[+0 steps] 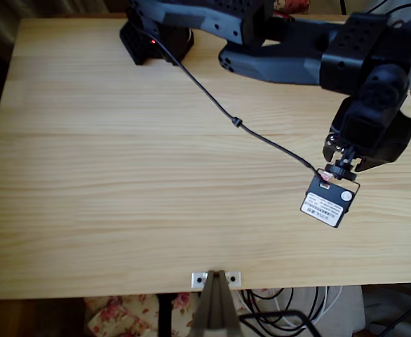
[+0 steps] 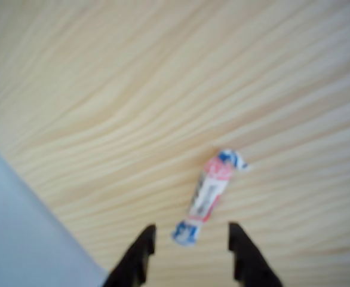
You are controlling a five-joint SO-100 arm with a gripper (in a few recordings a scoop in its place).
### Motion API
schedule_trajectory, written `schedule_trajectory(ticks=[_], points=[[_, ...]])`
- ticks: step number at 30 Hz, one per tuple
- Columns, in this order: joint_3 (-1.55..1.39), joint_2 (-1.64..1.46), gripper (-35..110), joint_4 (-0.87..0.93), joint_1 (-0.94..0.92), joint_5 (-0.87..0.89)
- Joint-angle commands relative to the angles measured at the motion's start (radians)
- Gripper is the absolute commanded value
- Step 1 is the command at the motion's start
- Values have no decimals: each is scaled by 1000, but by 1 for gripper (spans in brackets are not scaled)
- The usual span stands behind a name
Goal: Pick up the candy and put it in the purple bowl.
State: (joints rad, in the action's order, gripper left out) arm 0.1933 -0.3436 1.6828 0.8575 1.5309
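Candy (image 2: 209,194), a twist-wrapped sweet in white, red and blue, lies on the wooden table (image 2: 163,89) in the wrist view, its near end between the gripper's (image 2: 190,251) parted jaws. In the overhead view, the dark arm (image 1: 363,91) hangs over the right part of the table.

This looks like a room in a home. A pale pine tabletop (image 1: 156,175) carries the dark arm (image 1: 297,49), and floral-patterned fabric (image 1: 128,312) (pink roses on cream) shows below its near edge, with loose cables (image 1: 290,309) beside it. A metal bracket (image 1: 216,279) is screwed to that edge.
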Motion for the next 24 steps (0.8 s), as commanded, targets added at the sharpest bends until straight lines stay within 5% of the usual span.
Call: schedule_trajectory(ticks=[1,13,24], points=[[61,-20,18,-14,9,318],[107,52,17,-23,9,310],[137,89,-1,-35,5,308]])
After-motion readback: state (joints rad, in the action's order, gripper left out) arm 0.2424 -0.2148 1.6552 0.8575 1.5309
